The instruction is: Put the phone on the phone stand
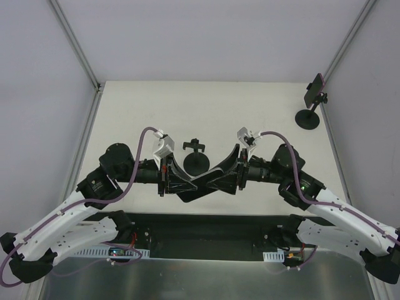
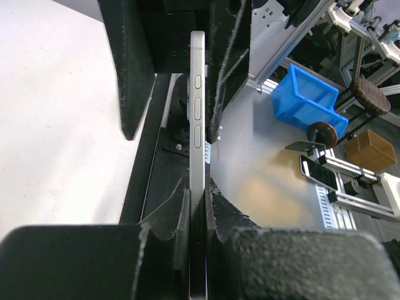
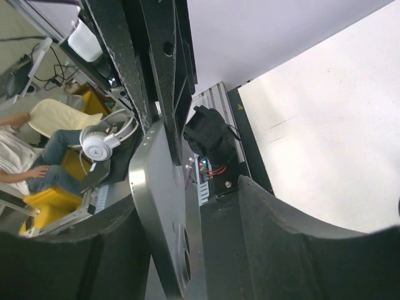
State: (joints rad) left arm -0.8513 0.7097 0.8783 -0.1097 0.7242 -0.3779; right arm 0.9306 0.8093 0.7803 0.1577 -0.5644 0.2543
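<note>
The phone (image 1: 203, 180), grey with a metal edge, is held above the table's near middle between both arms. My left gripper (image 1: 189, 185) is shut on it; in the left wrist view the phone (image 2: 197, 125) stands edge-on, pinched between my fingers (image 2: 169, 212). My right gripper (image 1: 217, 180) is open around the phone's other end. In the right wrist view the phone's back (image 3: 159, 206), with its camera lenses, leans on one finger and the other finger (image 3: 294, 244) stands apart. The empty black phone stand (image 1: 195, 157) stands just behind the grippers.
A second black stand (image 1: 309, 117) at the far right corner carries a dark phone (image 1: 314, 90). Metal frame posts (image 1: 75, 47) and white walls bound the table. A black strip (image 1: 206, 225) runs along the near edge by the arm bases.
</note>
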